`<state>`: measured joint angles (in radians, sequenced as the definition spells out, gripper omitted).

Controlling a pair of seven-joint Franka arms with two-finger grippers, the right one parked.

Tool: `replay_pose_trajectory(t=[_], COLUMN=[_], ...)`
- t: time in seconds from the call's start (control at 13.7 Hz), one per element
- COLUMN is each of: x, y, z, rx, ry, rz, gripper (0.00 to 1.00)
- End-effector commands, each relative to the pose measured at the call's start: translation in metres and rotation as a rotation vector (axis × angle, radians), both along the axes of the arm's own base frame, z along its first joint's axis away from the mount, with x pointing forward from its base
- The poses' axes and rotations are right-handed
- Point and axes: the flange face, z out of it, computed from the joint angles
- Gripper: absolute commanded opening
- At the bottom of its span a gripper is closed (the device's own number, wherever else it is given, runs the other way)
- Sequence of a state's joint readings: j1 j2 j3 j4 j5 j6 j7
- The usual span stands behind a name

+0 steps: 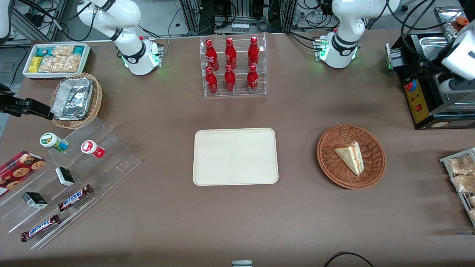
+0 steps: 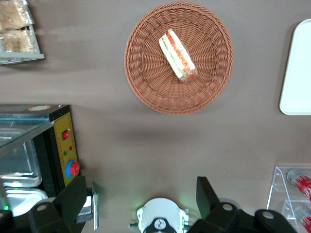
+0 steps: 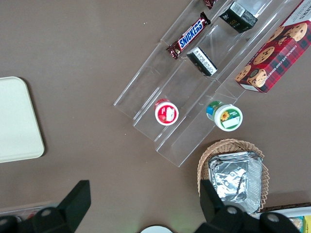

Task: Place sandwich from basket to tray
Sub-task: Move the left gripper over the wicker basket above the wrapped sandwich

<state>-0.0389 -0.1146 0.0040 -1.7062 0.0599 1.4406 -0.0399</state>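
Observation:
The sandwich (image 1: pixel 350 157) (image 2: pixel 178 54), a pale wedge with red and green filling along its cut edge, lies in the round reddish-brown basket (image 1: pixel 326 163) (image 2: pixel 146 73). The cream tray (image 1: pixel 235 156) (image 2: pixel 297 73) sits bare at mid-table, beside the basket toward the parked arm's end. My gripper (image 2: pixel 142 196) hangs high above the table, over the working arm's base and the black machine, farther from the front camera than the basket. Its dark fingers (image 2: pixel 77 194) stand wide apart and hold nothing.
A clear rack of red bottles (image 1: pixel 232 66) stands farther back than the tray. The black machine (image 1: pixel 426 96) and a wire rack of packets (image 1: pixel 460 174) flank the basket at the working arm's end. Acrylic steps with snacks (image 1: pixel 74 174) and a foil-filled tan basket (image 1: pixel 76 100) lie toward the parked arm's end.

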Motion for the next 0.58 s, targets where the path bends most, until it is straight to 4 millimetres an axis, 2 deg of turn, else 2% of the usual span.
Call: replay_pose_trajectory(t=[0.0, 0.29, 0.44, 0.51], x=[0.006, 0.016, 0.026, 0.031], y=[0.001, -0.012, -0.028, -0.043], z=[-0.058, -0.14, -0.175, -0.19], rx=[0.021, 0.028, 0.037, 0.043], ry=[-0.023, -0.119, -0.131, -0.126], rz=[0.062, 0.199, 0.322, 0.366], gripper=[1.0, 1.0, 1.0, 1.0])
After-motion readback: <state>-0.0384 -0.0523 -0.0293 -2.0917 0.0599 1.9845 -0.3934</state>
